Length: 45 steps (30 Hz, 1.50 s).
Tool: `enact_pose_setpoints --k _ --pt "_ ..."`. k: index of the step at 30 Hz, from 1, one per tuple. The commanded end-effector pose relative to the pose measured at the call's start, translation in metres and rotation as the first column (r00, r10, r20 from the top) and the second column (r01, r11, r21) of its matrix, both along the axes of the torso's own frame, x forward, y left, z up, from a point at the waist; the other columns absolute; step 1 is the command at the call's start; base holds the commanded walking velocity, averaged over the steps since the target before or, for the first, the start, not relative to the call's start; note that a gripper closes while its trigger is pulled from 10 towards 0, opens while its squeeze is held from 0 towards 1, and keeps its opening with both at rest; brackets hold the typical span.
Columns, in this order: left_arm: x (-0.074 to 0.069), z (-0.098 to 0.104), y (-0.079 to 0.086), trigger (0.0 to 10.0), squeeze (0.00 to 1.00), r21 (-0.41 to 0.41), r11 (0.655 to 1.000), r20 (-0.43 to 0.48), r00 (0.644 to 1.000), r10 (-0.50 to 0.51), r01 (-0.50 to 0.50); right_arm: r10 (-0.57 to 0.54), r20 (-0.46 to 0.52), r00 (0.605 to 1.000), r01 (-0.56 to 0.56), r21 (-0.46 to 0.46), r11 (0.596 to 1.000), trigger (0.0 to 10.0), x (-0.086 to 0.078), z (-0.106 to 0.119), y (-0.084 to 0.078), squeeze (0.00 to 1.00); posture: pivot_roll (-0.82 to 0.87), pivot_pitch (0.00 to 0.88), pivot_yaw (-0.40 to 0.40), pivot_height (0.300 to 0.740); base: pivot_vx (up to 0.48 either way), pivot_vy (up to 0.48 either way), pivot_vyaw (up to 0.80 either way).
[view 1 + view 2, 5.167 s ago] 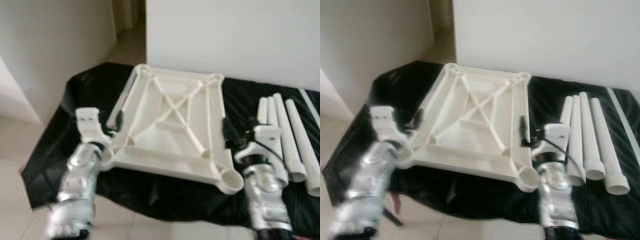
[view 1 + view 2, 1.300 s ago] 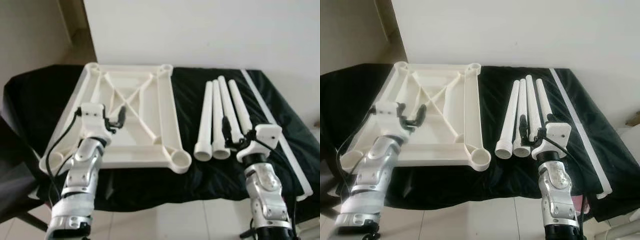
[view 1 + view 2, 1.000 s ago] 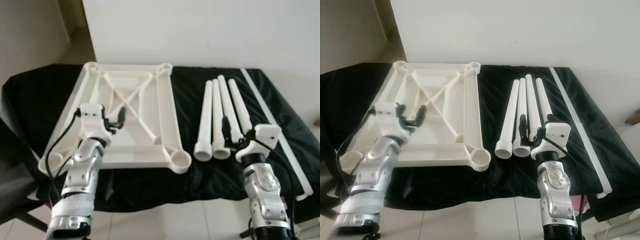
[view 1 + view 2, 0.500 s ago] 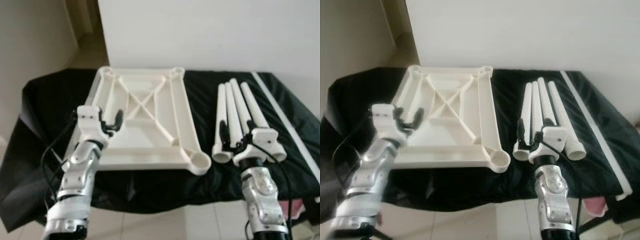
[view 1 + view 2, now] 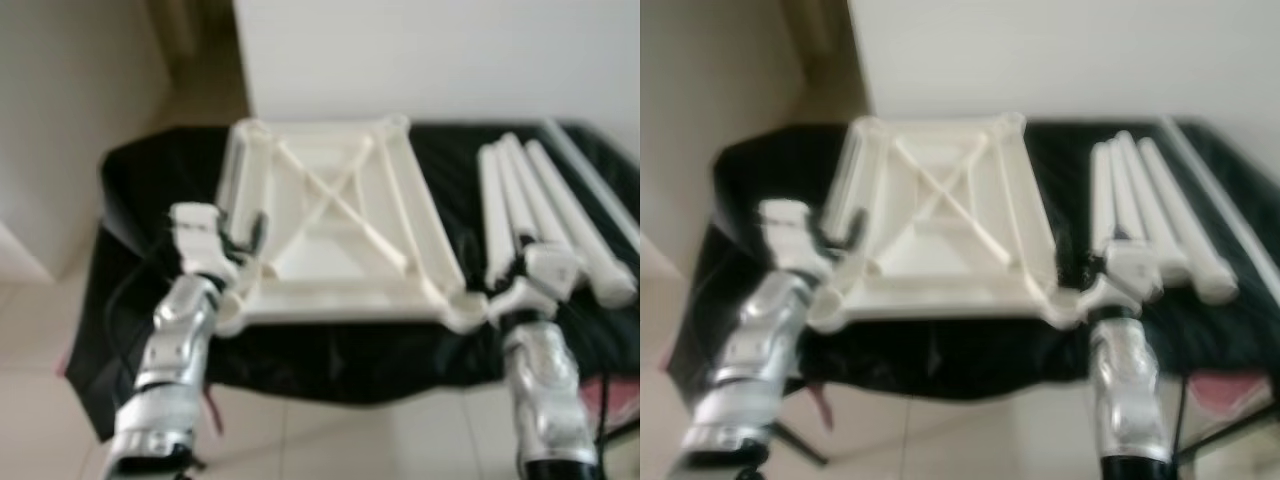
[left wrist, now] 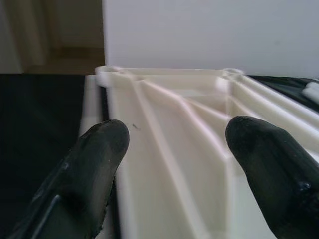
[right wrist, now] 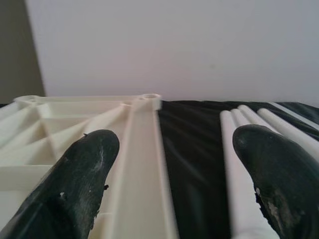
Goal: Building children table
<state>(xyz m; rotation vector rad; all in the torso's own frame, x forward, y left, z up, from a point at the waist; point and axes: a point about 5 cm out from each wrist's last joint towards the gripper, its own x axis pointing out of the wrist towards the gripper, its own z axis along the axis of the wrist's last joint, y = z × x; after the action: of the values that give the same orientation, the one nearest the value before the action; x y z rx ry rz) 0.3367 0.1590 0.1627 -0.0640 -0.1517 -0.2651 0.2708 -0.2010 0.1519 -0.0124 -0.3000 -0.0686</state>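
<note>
The white plastic tabletop [image 5: 330,215] lies upside down on the black cloth, its ribs and corner sockets facing up. Several white tapered legs [image 5: 530,200] lie side by side to its right. My left gripper [image 5: 248,235] is open over the tabletop's near left rail; the left wrist view has its fingers [image 6: 94,164] wide apart with the ribbed underside [image 6: 179,129] between them. My right gripper [image 7: 174,159] is open at the near right corner, one fingertip [image 7: 84,169] over the tabletop's right rail [image 7: 142,134] and the other by a leg [image 7: 234,149].
The black-draped table [image 5: 130,190] stands against a white wall [image 5: 420,50], with its front edge close to my arms. A thin white strip [image 5: 590,165] lies along the far right. Tiled floor [image 5: 40,330] spreads on the left, and something pink [image 5: 615,395] sits low right.
The whole picture has slid right and blurred, so the camera moved left. My right gripper now sits at the tabletop's near right corner instead of at the legs' ends. Both stay open.
</note>
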Motion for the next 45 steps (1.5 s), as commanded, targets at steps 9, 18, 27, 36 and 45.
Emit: enact_pose_setpoints --k 9,18,27,36,45 --pt "-0.0006 -0.0013 0.0042 10.0 0.00 0.054 0.999 0.007 1.000 0.004 -0.005 0.001 0.002 1.000 -0.001 0.002 1.000 10.0 0.0000 0.0005 0.0014 0.00 -0.07 0.000 0.004 0.740 0.000 0.000 0.00" --pt "-0.0030 0.0004 -0.0003 10.0 0.00 0.103 0.994 0.029 0.999 -0.028 0.025 -0.002 0.001 1.000 0.002 0.003 1.000 10.0 -0.0002 0.0004 0.0013 0.00 -0.07 0.000 0.004 0.740 0.000 0.000 0.00" --pt "-0.0034 0.0009 -0.0006 10.0 0.00 0.105 0.994 0.034 0.999 -0.025 0.021 -0.004 0.002 1.000 0.004 0.001 1.000 10.0 -0.0008 0.0007 0.0008 0.00 -0.07 0.000 0.005 0.740 0.000 -0.262 0.00" --pt "-0.0033 0.0023 0.0001 10.0 0.00 0.080 0.997 0.042 0.999 -0.011 0.008 -0.005 0.000 1.000 0.005 0.001 1.000 10.0 -0.0006 0.0004 0.0007 0.00 -0.07 0.000 0.006 0.740 0.000 0.000 0.00" --pt "-0.0027 0.0023 -0.0007 10.0 0.00 0.074 0.997 0.039 0.999 -0.022 0.019 -0.001 0.002 1.000 0.001 0.000 1.000 10.0 0.0005 0.0005 0.0013 0.00 -0.07 0.000 0.004 0.740 0.000 0.000 0.00"
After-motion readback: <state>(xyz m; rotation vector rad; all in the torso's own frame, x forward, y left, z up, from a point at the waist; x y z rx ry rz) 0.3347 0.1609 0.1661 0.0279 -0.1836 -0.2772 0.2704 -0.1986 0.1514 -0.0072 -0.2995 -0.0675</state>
